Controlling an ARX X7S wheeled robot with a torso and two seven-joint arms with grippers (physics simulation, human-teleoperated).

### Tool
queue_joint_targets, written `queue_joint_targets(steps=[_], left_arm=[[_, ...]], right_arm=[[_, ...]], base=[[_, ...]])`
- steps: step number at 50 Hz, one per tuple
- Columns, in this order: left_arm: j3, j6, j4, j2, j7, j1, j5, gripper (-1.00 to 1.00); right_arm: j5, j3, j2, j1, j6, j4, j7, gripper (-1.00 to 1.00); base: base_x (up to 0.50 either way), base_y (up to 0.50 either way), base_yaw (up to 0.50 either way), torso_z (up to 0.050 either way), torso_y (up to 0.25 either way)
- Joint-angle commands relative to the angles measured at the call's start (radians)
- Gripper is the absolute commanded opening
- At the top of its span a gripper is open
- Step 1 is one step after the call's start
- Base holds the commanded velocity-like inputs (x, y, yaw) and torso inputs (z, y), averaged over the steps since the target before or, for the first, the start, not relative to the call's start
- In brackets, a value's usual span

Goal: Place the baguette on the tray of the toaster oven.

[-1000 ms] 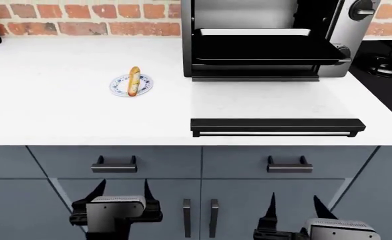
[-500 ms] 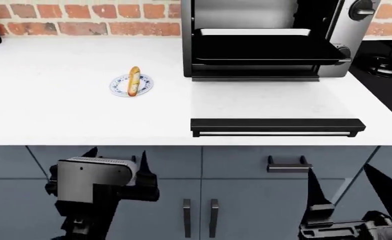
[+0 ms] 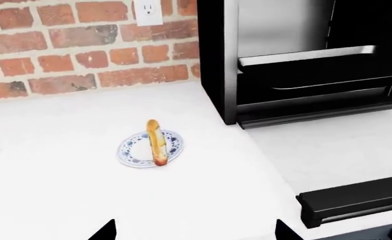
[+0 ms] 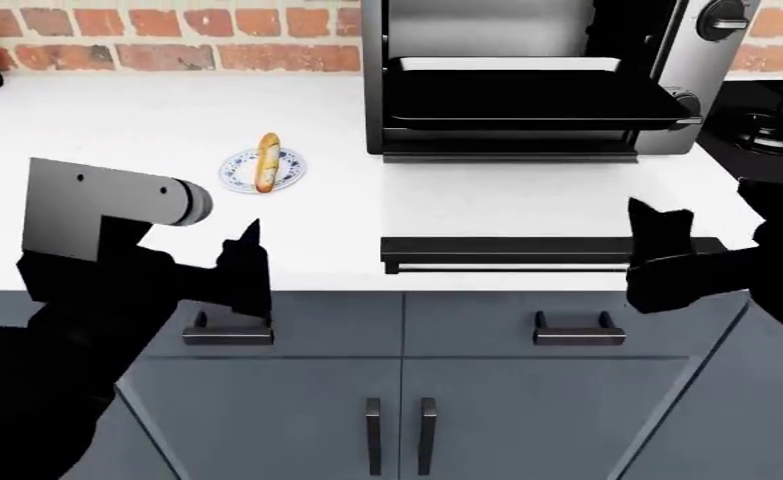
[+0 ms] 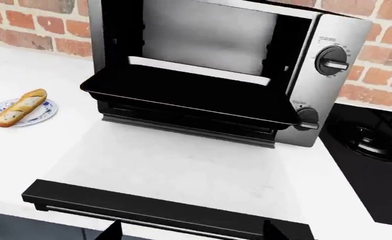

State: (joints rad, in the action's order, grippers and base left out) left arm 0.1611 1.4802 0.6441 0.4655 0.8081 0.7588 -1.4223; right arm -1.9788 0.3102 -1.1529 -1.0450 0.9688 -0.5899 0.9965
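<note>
The baguette [image 4: 268,160] lies across a small blue-patterned plate [image 4: 242,172] on the white counter, left of the toaster oven [image 4: 701,70]. The black tray [image 4: 538,100] sticks out of the oven's open front, with nothing on it. My left gripper [image 4: 238,265] hovers open at the counter's front edge, nearer than the plate and apart from it. In the left wrist view the baguette [image 3: 156,142] lies ahead of the open left gripper [image 3: 196,232]. My right gripper [image 4: 705,225] is open by the right end of the lowered door. The right wrist view shows the tray [image 5: 189,95], the baguette [image 5: 22,106] and the open right gripper [image 5: 194,231].
The oven's black glass door [image 4: 551,250] lies flat on the counter with its bar handle facing me. A black gas hob [image 4: 771,130] sits right of the oven. A brick wall [image 4: 164,40] with an outlet [image 3: 147,11] backs the counter. Grey cabinet doors [image 4: 298,400] are below.
Both arms have risen from in front of the cabinets to counter height. The left gripper moved up and forward toward the plate side; the right one rose to the door's right end.
</note>
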Motion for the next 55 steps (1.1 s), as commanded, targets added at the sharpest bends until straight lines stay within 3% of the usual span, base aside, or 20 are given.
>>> queue_joint_targets(steps=[1, 8, 16, 22, 55], left_arm=[[-0.018, 0.02, -0.092, 0.085, 0.166, 0.118, -0.266, 1.0], [-0.033, -0.01, -0.145, 0.118, 0.196, 0.144, -0.305, 1.0], [-0.13, -0.024, -0.255, 0.146, 0.252, 0.314, -0.384, 1.0], [-0.188, -0.025, -0.299, 0.161, 0.274, 0.389, -0.429, 1.0], [-0.249, -0.085, -0.281, 0.211, 0.306, 0.337, -0.479, 1.0]], right_arm=[[-0.136, 0.119, 0.029, -0.416, 0.181, 0.108, 0.033, 1.0], [-0.096, 0.115, 0.014, -0.397, 0.206, 0.079, 0.009, 1.0], [-0.059, 0.133, 0.048, -0.503, 0.273, 0.125, -0.003, 1.0], [-0.099, 0.115, 0.012, -0.518, 0.255, 0.127, 0.003, 1.0], [-0.126, 0.089, -0.09, -0.421, 0.191, 0.085, -0.007, 1.0]], base=[[0.0, 0.0, 0.0, 0.0, 0.0], [0.0, 0.0, 0.0, 0.0, 0.0], [0.14, 0.02, 0.0, 0.0, 0.0], [0.35, 0.06, 0.0, 0.0, 0.0], [0.38, 0.05, 0.0, 0.0, 0.0]])
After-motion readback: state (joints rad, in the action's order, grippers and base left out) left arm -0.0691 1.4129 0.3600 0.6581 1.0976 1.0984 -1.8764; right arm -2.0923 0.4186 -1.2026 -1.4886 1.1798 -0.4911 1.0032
